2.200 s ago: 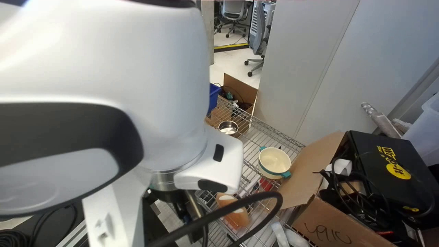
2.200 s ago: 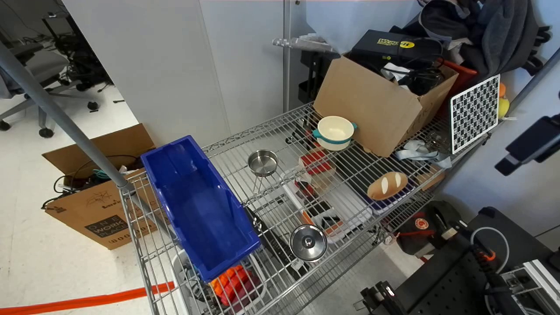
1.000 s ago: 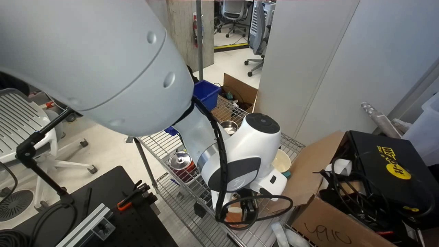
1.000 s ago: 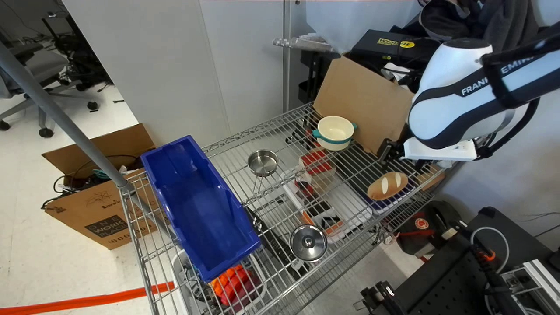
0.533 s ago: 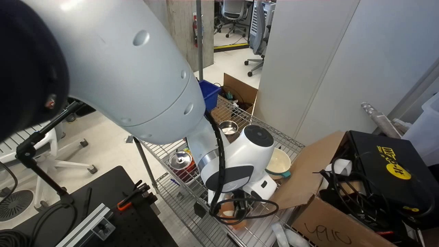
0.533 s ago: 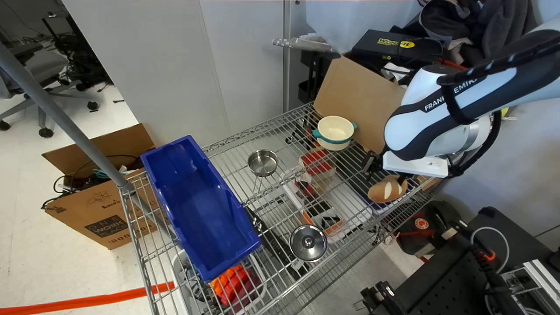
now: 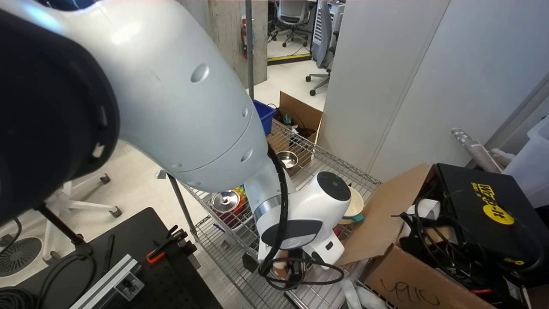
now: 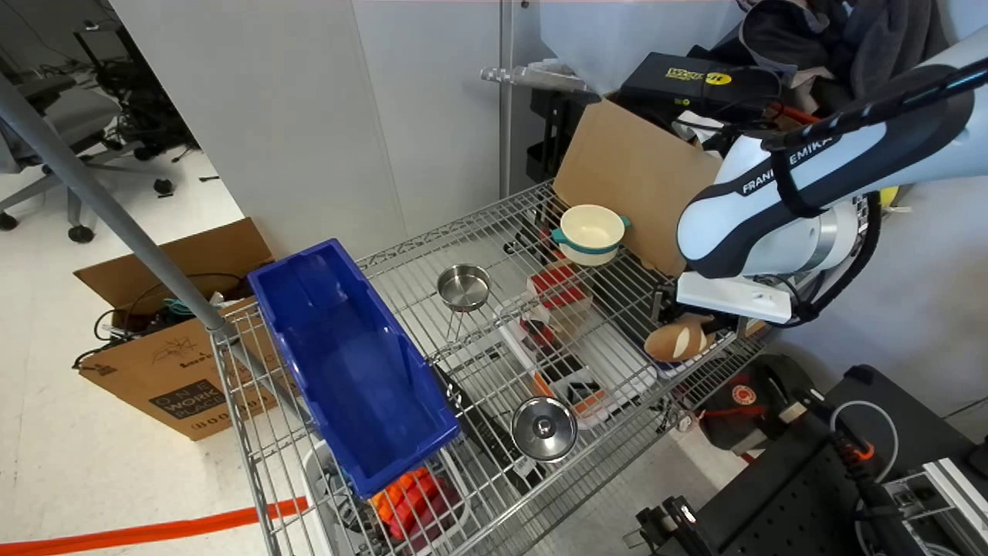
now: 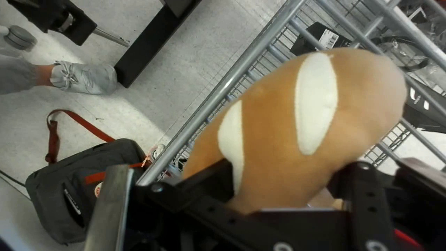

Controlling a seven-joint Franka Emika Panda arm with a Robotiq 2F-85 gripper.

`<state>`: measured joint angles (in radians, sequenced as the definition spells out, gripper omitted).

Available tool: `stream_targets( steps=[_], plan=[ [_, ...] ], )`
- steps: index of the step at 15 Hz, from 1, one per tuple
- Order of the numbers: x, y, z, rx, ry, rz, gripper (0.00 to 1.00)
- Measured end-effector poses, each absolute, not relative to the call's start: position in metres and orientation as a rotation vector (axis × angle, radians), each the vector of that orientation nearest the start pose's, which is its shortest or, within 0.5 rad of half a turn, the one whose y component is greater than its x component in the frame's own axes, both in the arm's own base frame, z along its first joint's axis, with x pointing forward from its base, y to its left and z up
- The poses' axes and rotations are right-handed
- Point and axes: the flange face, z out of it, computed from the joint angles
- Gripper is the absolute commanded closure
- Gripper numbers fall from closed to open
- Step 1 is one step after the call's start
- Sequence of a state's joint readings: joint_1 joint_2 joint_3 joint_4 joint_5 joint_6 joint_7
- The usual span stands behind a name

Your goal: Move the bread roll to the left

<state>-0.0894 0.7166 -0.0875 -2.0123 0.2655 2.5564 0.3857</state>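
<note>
The bread roll [image 8: 668,345] is orange-brown with white stripes and lies on the wire shelf near its front edge. In the wrist view the bread roll [image 9: 270,132] fills the middle. My gripper [image 8: 688,318] is lowered onto it from above. In the wrist view the gripper [image 9: 283,176] has its fingers apart along the roll's length. Part of the roll bulges between them towards the palm. The left finger [image 9: 212,179] covers some of a stripe; the right one meets the roll's edge. I cannot tell whether they squeeze it. The roll's underside is hidden.
The cream bowl with teal handles [image 8: 593,257] and an open cardboard box [image 8: 637,174] stand behind the gripper. A steel pan [image 8: 463,289], a pot lid [image 8: 544,440] and a blue bin [image 8: 347,371] lie further left. The shelf's front rail [image 9: 223,89] runs beside the roll.
The arm has swung in over the shelf and the gripper has come down onto the bread roll. The roll has tilted, bulged between the fingers and shifted slightly left in an exterior view.
</note>
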Motion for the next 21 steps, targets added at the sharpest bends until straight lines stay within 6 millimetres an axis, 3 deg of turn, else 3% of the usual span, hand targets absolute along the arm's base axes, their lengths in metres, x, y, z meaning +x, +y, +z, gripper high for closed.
stream_targets(
  steps=[4,6,10,13,16,20,21],
  plan=[
    [0.572,-0.100,0.097,-2.820,1.160,0.249,0.94],
    [0.583,-0.083,0.113,-2.799,1.120,0.246,1.00],
    [0.611,-0.026,0.147,-2.755,0.994,0.244,1.00],
    [0.634,0.008,0.156,-2.763,0.923,0.214,0.99],
    [0.654,0.028,0.145,-2.764,0.910,0.201,0.99],
    [0.671,0.037,0.116,-2.762,0.902,0.234,0.99],
    [0.674,0.038,0.111,-2.761,0.899,0.246,0.70]
  ],
)
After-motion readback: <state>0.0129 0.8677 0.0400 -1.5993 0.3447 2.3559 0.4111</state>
